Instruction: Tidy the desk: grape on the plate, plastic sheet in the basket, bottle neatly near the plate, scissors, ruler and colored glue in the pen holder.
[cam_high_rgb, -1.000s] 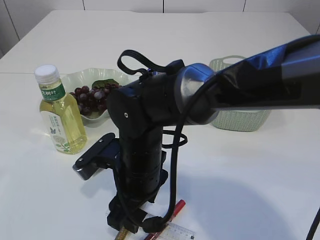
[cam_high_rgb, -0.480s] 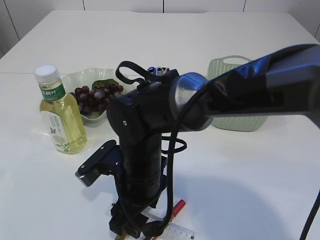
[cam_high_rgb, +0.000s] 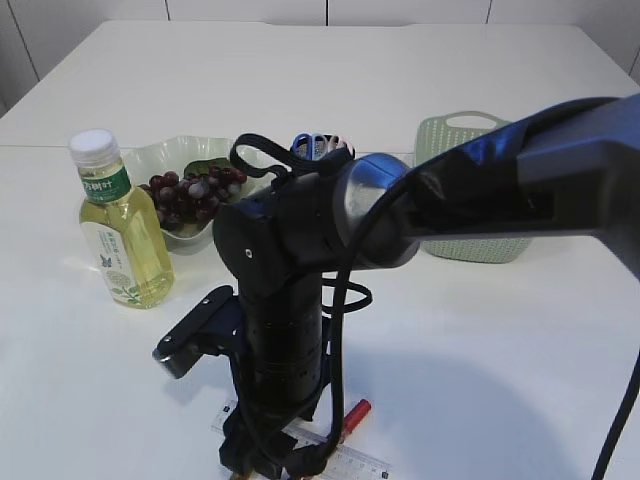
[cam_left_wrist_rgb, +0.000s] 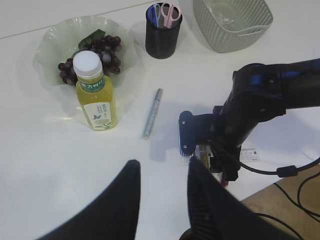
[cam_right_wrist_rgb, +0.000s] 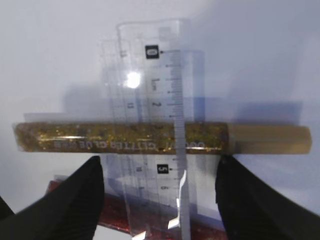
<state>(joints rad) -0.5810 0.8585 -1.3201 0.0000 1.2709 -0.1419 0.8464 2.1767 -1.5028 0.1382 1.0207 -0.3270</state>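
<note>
Ruler (cam_right_wrist_rgb: 150, 125): clear plastic, flat and thin; judged light, a little springy, slick on the smooth surface. It lies at the near edge of the surface, directly under the right end effector, crossing a gold glue stick; which of the two lies on top cannot be told through the clear plastic.
Gold glitter glue (cam_right_wrist_rgb: 160, 138): slim rigid tube with a gold cap at one end; judged light and prone to roll. Best taken across its middle, clear of the cap.
Red glue (cam_high_rgb: 357, 411): a second slim tube crossing the ruler; only its end shows in the exterior view.
Silver glue (cam_left_wrist_rgb: 151, 113): lies alone on open surface between the bottle and the right arm; easy to reach, likely to roll.
Take-hold note: the ruler offers only thin edges; pinching it across its width looks safer than along its length.
Right end effector (cam_right_wrist_rgb: 160, 175): jaws spread wide, straddling the ruler and gold tube, holding nothing.
Left end effector (cam_left_wrist_rgb: 162, 185): raised well above the surface, jaws partly apart, nothing between them.
Pen holder (cam_left_wrist_rgb: 163, 31): dark cup with scissors (cam_left_wrist_rgb: 167, 12) already inside.
Bottle (cam_left_wrist_rgb: 95, 92): upright, just beside the plate (cam_left_wrist_rgb: 55, 45) of grapes (cam_left_wrist_rgb: 97, 49).
Basket (cam_left_wrist_rgb: 232, 22): pale green, at the far right.
Surface (cam_high_rgb: 480, 340): white, smooth, matte; white cabinets behind.
</note>
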